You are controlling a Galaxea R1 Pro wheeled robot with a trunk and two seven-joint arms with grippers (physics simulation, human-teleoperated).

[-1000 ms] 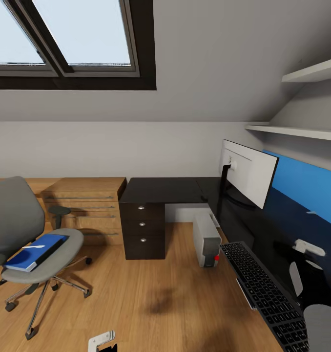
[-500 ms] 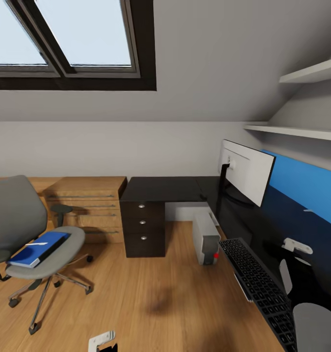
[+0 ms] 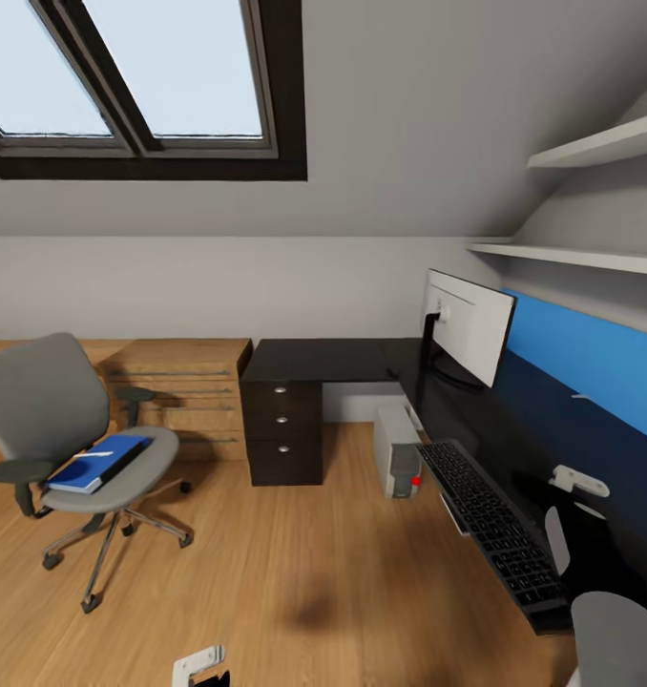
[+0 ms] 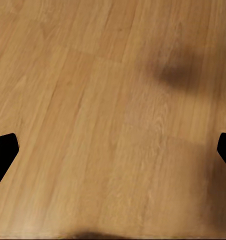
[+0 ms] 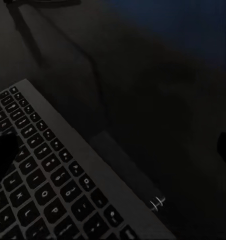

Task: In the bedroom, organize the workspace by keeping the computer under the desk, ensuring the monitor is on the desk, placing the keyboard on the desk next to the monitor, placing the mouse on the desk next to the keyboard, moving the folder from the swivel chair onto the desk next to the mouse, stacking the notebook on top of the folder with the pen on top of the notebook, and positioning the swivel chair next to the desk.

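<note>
Wooden floor is filling the lower frame; the keyboard (image 3: 490,520) is sitting on the desk (image 3: 362,361), the folder (image 3: 99,463) waiting on the swivel chair (image 3: 75,434). Both grippers' jaws are spread.

desk (image 3: 314,361) runs along back wall, turns down right side. monitor (image 3: 467,329) on desk at corner, keyboard (image 3: 490,520) on desk nearer camera. computer (image 3: 397,452) on floor beside desk edge, right of drawer unit (image 3: 283,431). swivel chair (image 3: 66,439) far left, well apart from desk, folder (image 3: 99,463) on seat. oak chest (image 3: 185,396) behind chair, touching drawer unit's left.

Bright skylight (image 3: 142,72) daylight, dim desk (image 5: 158,90)
</note>
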